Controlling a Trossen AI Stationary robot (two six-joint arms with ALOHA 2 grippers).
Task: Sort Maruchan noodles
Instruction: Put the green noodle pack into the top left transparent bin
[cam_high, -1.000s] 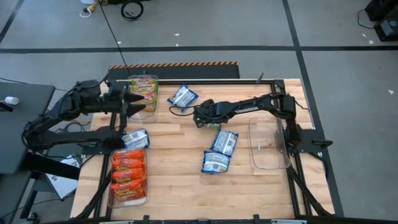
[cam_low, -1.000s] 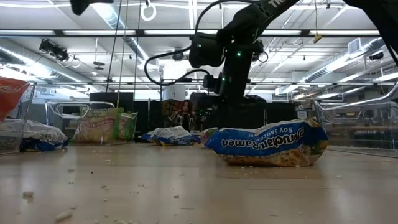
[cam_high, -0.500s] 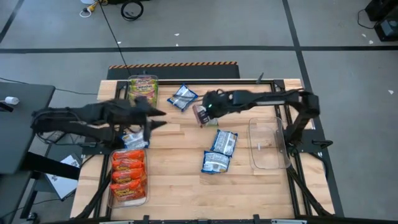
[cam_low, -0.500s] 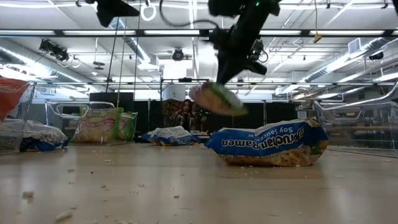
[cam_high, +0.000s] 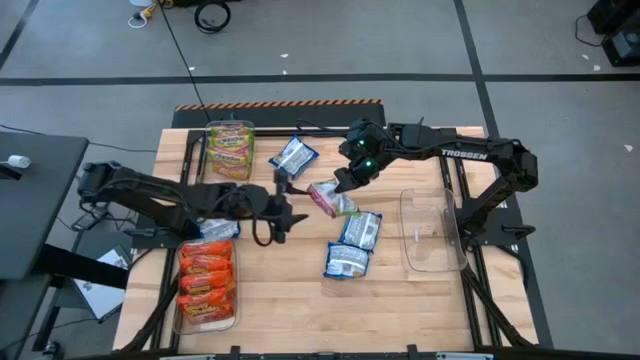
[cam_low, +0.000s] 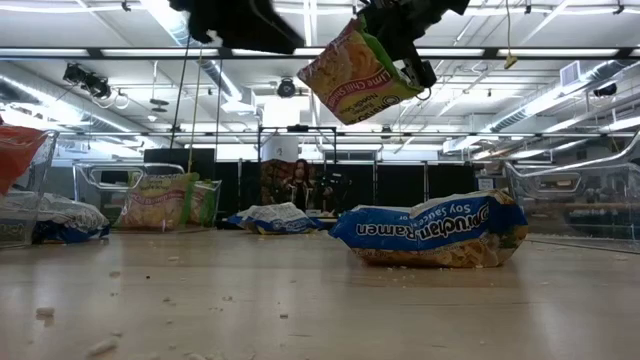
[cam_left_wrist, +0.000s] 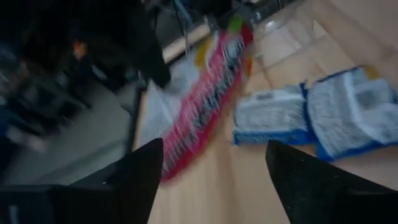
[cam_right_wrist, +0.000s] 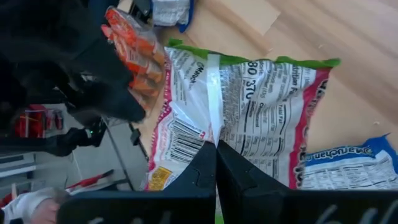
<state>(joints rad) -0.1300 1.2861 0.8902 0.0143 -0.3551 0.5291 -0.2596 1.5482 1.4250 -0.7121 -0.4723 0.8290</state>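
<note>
My right gripper (cam_high: 345, 180) is shut on a green-pink-yellow noodle packet (cam_high: 332, 198) above the middle of the table; in the low view the packet (cam_low: 352, 75) hangs high above the wood. My left gripper (cam_high: 293, 206) is open and empty just left of that packet, which shows ahead of its fingers in the left wrist view (cam_left_wrist: 205, 106). Four blue-white packets (cam_high: 293, 157) (cam_high: 361, 228) (cam_high: 347, 260) lie flat on the table. My right gripper pinches the packet between its two fingers near the middle, by the back seam (cam_right_wrist: 213, 138). The fingers come from above, slanting down. The packet is lifted clear of the table and hangs tilted below the fingers (cam_low: 400, 62), its printed back toward the wrist camera.
A clear bin with green-pink packets (cam_high: 228, 148) stands at the far left. A clear bin with orange-red packets (cam_high: 207, 285) stands at the near left, a blue-white packet (cam_high: 217, 226) beside it. A clear bin (cam_high: 432, 232) stands at the right. Crumbs lie on the wood.
My right gripper has taken the green-pink-yellow packet from the table and lifted it clear, going up. My left arm has swung from the far-left bin toward the table's middle, close to the lifted packet.
</note>
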